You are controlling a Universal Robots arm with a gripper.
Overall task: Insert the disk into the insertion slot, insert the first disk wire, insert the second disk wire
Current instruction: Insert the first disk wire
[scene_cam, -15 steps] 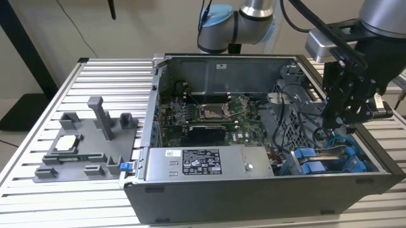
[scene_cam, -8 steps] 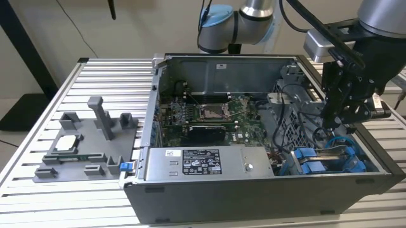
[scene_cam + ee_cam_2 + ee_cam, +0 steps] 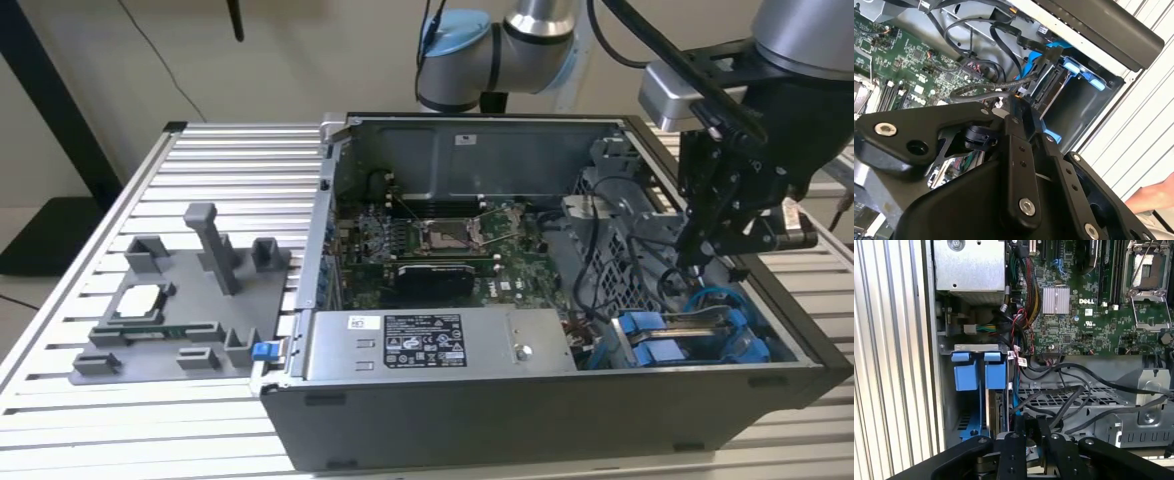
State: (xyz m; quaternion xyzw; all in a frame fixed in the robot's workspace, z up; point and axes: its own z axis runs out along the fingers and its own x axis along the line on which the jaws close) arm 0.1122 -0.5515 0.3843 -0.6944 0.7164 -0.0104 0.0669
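Here's the slatted table (image 3: 227,150), and on it the open computer case (image 3: 534,420), side panel off so everything inside can be reached from above. The arm (image 3: 801,40) reaches down into the corner at the exterior view's right, well away from the motherboard (image 3: 441,240) and the power-supply box (image 3: 441,340). Under it sits the insertion slot (image 3: 1004,412) of the perforated drive cage, and the disk (image 3: 995,376) looks already seated there, standing on edge, its blue carrier tab flush with the empty neighbour's. So this looks like the wiring stage. The gripper (image 3: 1016,102) hangs right at the drive's connector end, in among the loose black cables (image 3: 984,91), which drape across the cage towards it. Is it clamped on a plug? I cannot tell, since the linkage hides the tips.
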